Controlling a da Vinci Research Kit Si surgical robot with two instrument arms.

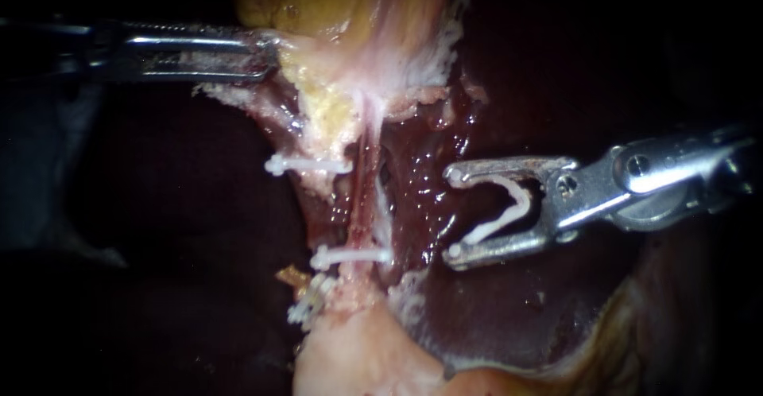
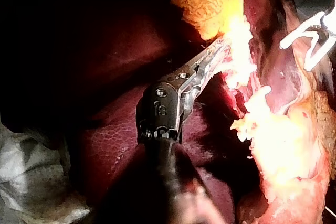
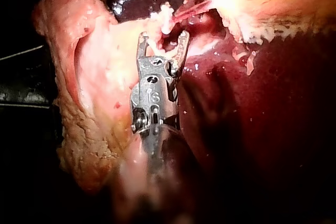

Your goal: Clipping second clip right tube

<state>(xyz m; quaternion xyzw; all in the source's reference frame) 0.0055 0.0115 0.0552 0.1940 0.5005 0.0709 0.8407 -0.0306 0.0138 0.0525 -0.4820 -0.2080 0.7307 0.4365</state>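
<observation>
Jaws of the right instrument [image 1: 453, 215] stand wide, both bearing on an open white V-shaped plastic clip [image 1: 499, 226] seated between them; the jaw tips hang over dark red glistening liver [image 1: 421, 205]; the thin pink right tube [image 1: 364, 185] runs just ahead of those tips, near but apart; a closed white clip [image 1: 350, 255] crosses that tube ahead of the lower jaw. The left instrument [image 1: 266, 54] has its jaws clamped on pale yellow fatty tissue [image 1: 326, 102], well apart from the right jaws.
</observation>
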